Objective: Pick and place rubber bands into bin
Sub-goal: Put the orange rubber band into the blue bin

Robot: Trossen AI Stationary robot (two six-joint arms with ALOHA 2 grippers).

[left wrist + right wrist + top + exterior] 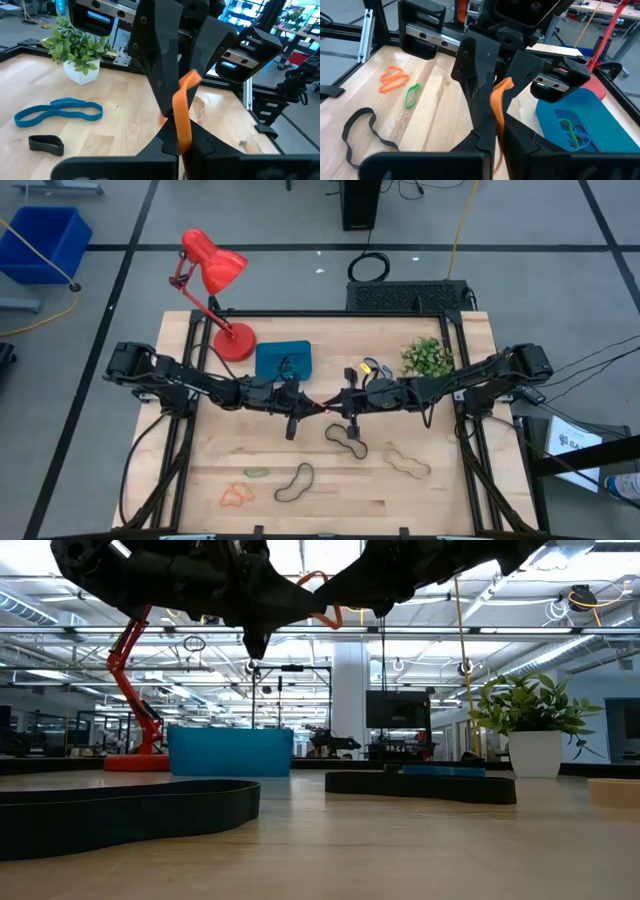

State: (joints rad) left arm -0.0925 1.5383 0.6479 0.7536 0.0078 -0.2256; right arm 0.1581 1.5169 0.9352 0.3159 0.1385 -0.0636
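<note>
The left gripper (292, 420) and the right gripper (350, 418) were positioned facing each other at the centre of the high view, above the wooden table (440, 500). An orange rubber band (182, 112) was held slack between them; in both wrist views it was seen pinched in the closed fingers of each gripper, and in the low view it (322, 602) appeared near the top centre of the frame, raised clear of the table. The bin (285, 360) was located just above the left gripper in the high view, directly right of the red lamp (215, 290); green and blue bands (572, 134) were seen lying inside the bin at the lower right of the right wrist view. Loose bands were distributed over the lower half of the table: a black band (345, 438) just below the grippers, a tan band (407, 463) to its right, a second black band (294, 483) lower down, a green band (256, 473) and an orange band (237, 497) at the lower left. A blue band (59, 111) and a small black band (46, 144) were seen at the left of the left wrist view. A small potted plant (426, 357) stood in the upper right of the table, near the right arm. A blue floor crate (42, 242) was observed at the upper left, off the table.
</note>
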